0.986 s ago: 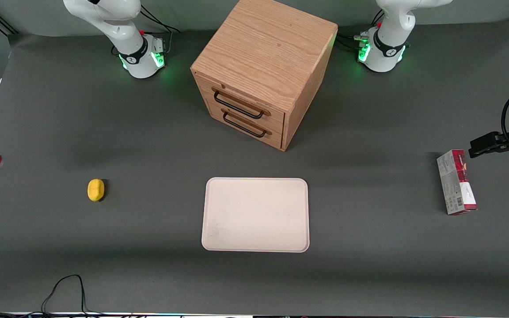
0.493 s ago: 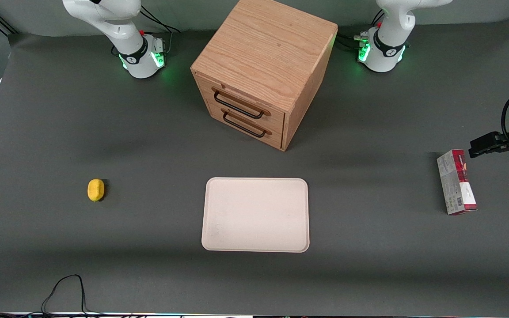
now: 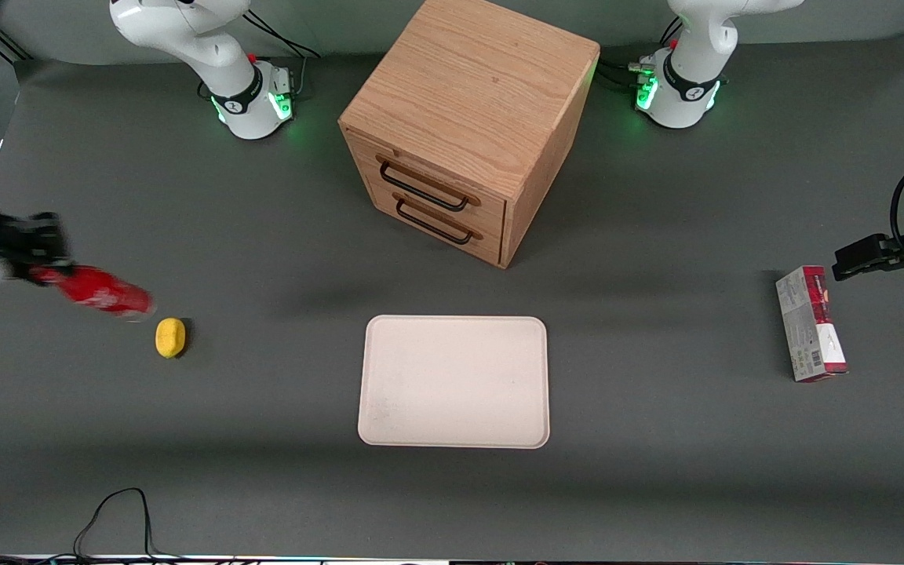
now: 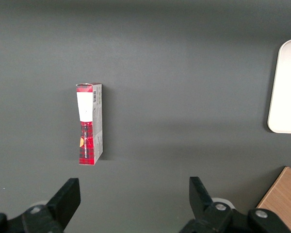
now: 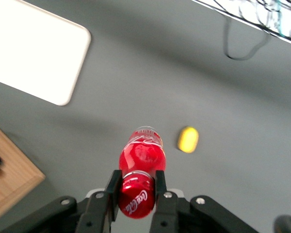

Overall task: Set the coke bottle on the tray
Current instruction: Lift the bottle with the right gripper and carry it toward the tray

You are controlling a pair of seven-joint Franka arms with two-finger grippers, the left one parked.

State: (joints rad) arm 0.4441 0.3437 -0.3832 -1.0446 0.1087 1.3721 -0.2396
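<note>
My right gripper (image 3: 36,263) hangs above the table at the working arm's end, shut on the coke bottle (image 3: 99,292). The red bottle is carried tilted in the air, close to the yellow lemon (image 3: 170,337). In the right wrist view both fingers (image 5: 112,187) press the bottle (image 5: 140,165) near its capped end, white lettering facing the camera, the gripper (image 5: 136,187) closed around it. The cream tray (image 3: 453,381) lies flat in the middle of the table, nearer the front camera than the wooden cabinet; its corner (image 5: 34,53) shows in the right wrist view.
A wooden two-drawer cabinet (image 3: 468,125) stands above the tray's position, drawers shut. The lemon (image 5: 187,139) lies on the mat between gripper and tray. A red-and-white carton (image 3: 811,323) lies toward the parked arm's end. A black cable (image 3: 114,518) loops at the front edge.
The gripper with the bottle has swung from the frame's edge into view, moving toward the lemon and the tray. Nothing else has shifted.
</note>
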